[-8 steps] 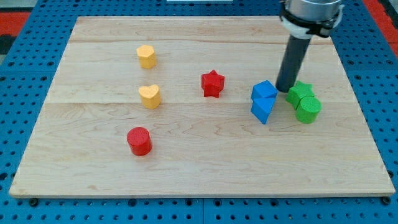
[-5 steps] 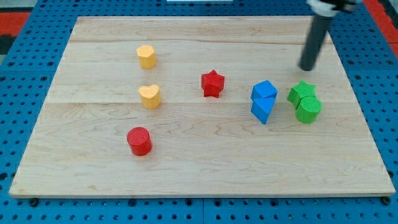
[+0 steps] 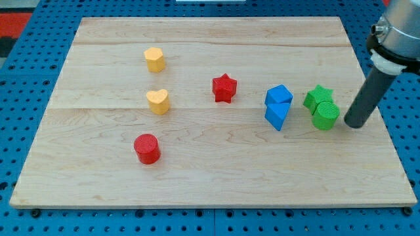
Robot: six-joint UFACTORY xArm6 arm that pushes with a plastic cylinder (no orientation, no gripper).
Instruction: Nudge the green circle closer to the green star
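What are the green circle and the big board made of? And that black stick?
The green circle looks like matte plastic, maybe 3D-printed: faint ridges, no shine. The board looks like pale wood: grain lines and plank seams show. My rod, ending at my tip just right of the circle, looks dark and smooth, probably plastic or metal; I can't tell which.

From my remote station I see a pale wooden board made of glued planks (image 3: 197, 190), its grain running from the view's left to the view's right, with faint seams crossing it. It lies on a blue perforated metal table surface (image 3: 26, 105) dotted with regular rows of small holes, which frames the board on all sides. At the view's top corners, red patches (image 3: 13, 19) show beyond the blue. Lighting is even and soft, casting short shadows.
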